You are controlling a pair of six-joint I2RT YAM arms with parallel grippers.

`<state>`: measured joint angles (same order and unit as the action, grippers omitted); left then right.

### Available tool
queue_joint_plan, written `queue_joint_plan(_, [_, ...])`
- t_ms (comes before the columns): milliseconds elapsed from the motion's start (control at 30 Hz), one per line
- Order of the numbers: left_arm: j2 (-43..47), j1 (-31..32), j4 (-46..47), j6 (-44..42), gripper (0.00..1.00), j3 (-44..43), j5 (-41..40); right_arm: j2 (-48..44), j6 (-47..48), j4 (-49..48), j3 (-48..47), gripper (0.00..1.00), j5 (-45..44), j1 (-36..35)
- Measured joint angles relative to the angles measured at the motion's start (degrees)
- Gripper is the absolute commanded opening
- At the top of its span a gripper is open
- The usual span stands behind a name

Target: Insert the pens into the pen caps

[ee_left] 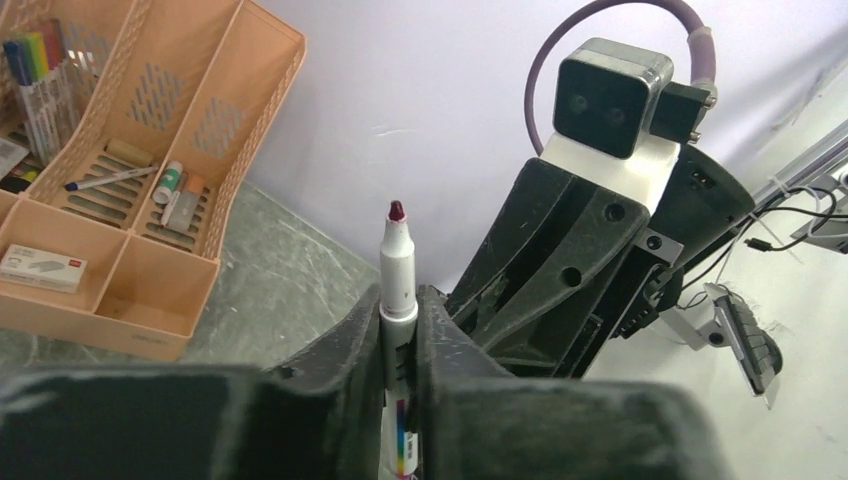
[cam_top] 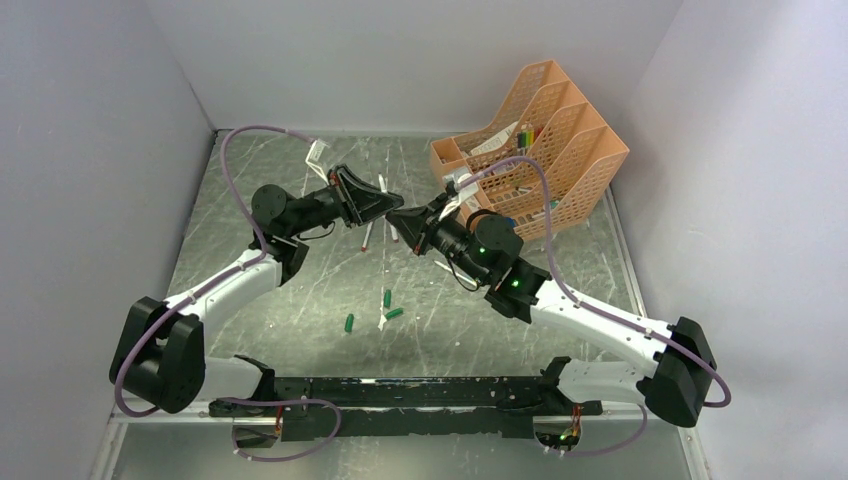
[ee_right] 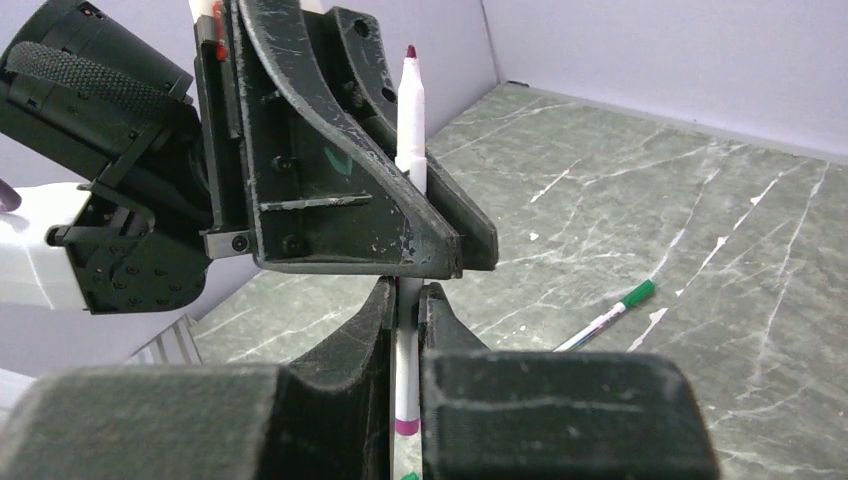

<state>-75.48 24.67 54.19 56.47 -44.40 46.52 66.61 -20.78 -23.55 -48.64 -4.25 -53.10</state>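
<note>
Left end effector (ee_left: 400,305): mine, closed on the pen (ee_left: 397,265). Both fingers press the white barrel. The pen stands upright between them, its dark red tip free at 12 o'clock in the wrist view.

Right end effector (ee_right: 405,300): mine, clamped on the same pen lower down the barrel, near a magenta band. My left fingers cross in front of the barrel just above this grip.

Position: the two end effectors meet tip to tip above the middle of the desk (cam_top: 300,290). In the top view my left arm reaches in from 8 o'clock and my right arm from 4 o'clock.

Caps (cam_top: 387,297): green, lying on the desk at 6 o'clock of the meeting point, well apart from both end effectors. Two lie near each other; a third sits alone at 8 o'clock of that pair.

Capped pen (ee_right: 605,318): on the desk at 3 o'clock of my right end effector in its wrist view, green cap on the far end. I cannot tell whether this is one of the caps counted above.

Loose pens (cam_top: 368,236): one with a red tip lies at 7 o'clock of the meeting point; a white one lies at 4 o'clock.

Organizer (cam_top: 560,150): orange mesh, at 2 o'clock on the desk. It holds multicoloured markers (ee_left: 35,60) and a small white box (ee_left: 40,268).
</note>
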Motion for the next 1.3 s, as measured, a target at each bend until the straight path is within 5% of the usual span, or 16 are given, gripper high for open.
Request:
queue_joint_plan(133, [0.0,0.1,0.3,-0.3,0.07,0.0,0.1,0.0,0.5,0.3,-0.2,0.00,0.0,0.0])
queue_joint_plan(233, [0.0,0.1,0.2,-0.5,0.07,0.0,0.0,0.1,0.5,0.3,-0.2,0.24,0.2,0.0])
queue_joint_plan(367, [0.0,0.2,-0.3,-0.6,0.07,-0.6,-0.1,0.2,0.4,0.3,-0.2,0.27,1.4,0.0])
queue_joint_plan(467, [-0.5,0.2,-0.7,-0.7,0.07,-2.6,-0.2,0.2,0.3,0.3,0.3,0.23,1.7,0.0])
queue_joint_plan(600, [-0.6,0.2,-0.8,-1.0,0.07,-4.7,-0.2,-0.1,0.3,0.8,1.7,0.00,1.7,0.0])
queue_joint_plan(700, [-0.8,0.2,-0.8,-0.7,0.09,-4.7,-0.2,-0.5,0.3,1.2,1.8,0.00,1.7,0.0])
queue_joint_plan(867, [-1.1,0.2,-0.5,-0.2,0.32,-4.7,0.1,-0.6,0.3,1.6,1.8,0.00,1.9,0.0])
queue_joint_plan(967, [-1.1,0.2,-0.3,0.0,0.35,-4.6,0.2,-0.6,0.3,1.0,1.8,0.00,2.0,0.0])
queue_joint_plan(1167, [-0.9,0.3,-0.9,-0.5,0.29,-4.3,0.2,-0.2,0.3,0.0,1.4,0.00,2.0,0.0])
queue_joint_plan(1300, [-0.1,0.3,-1.3,-0.8,0.07,-4.3,0.2,-0.1,0.3,-0.2,1.0,0.00,2.1,0.0])
